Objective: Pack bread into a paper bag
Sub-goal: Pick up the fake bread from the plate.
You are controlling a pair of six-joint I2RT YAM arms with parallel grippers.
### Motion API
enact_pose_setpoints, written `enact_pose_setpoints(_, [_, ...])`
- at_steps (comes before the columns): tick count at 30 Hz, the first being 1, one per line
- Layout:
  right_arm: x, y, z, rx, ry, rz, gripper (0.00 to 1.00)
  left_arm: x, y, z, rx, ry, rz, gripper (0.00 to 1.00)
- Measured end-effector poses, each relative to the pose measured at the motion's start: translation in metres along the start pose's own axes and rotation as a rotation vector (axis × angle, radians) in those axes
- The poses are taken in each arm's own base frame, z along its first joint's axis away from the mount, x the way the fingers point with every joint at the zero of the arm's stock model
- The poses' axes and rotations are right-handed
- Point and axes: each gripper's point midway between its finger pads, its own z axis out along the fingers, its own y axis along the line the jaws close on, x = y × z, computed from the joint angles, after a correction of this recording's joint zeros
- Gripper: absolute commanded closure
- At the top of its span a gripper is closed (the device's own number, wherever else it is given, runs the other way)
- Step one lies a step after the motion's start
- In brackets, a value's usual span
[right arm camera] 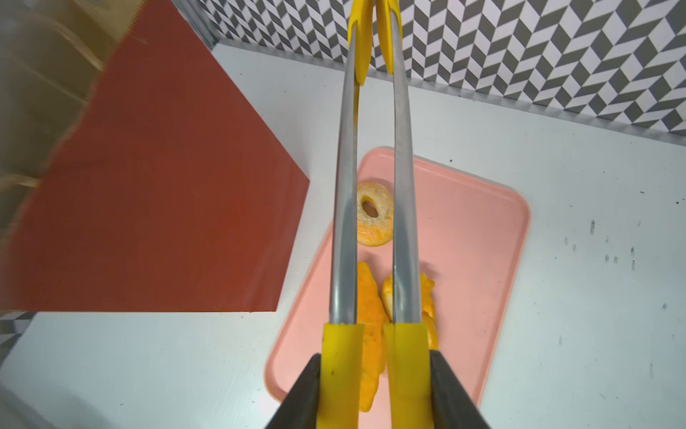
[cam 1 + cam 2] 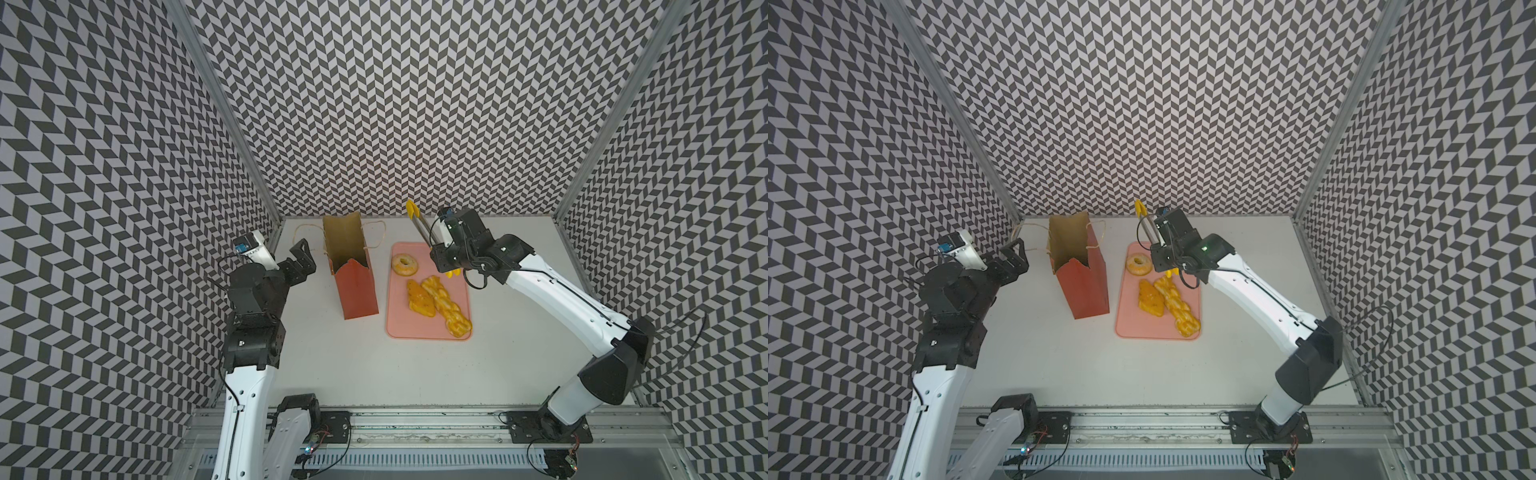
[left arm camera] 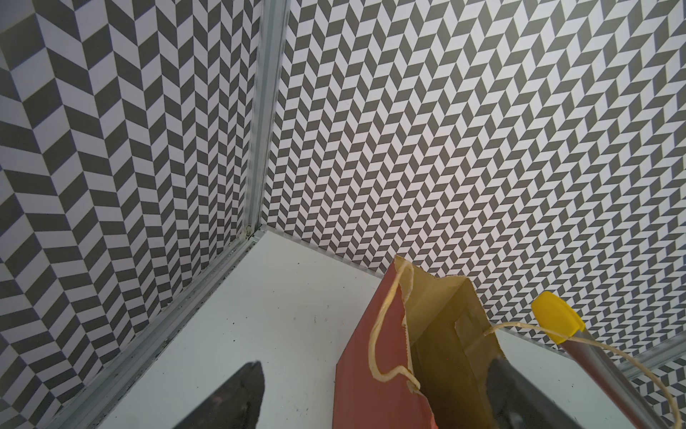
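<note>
The right end effector (image 2: 438,254) clamps empty tongs (image 2: 419,226) aimed at 11 o'clock; the donut (image 2: 404,264) lies near at 9 o'clock. The left end effector (image 2: 302,261) gapes empty.

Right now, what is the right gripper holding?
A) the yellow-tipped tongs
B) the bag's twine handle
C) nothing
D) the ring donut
A: the right gripper is clamped on the yellow handles of the tongs, whose tips carry no bread. The ring donut lies on the pink tray.
</note>
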Motion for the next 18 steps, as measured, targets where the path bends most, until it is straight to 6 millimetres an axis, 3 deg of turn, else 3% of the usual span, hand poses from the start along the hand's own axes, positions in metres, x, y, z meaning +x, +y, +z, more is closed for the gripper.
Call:
enact_pose_setpoints(10, [0.048,-0.003,0.033,-0.005,0.103,0.013,0.59,0.001,-0.001,0.000,0.008,0.004,0.000,0.03])
enact_pose_setpoints(18, [0.076,0.002,0.056,-0.049,0.160,0.015,0.46,0.004,-0.001,0.000,0.012,0.011,0.000,0.03])
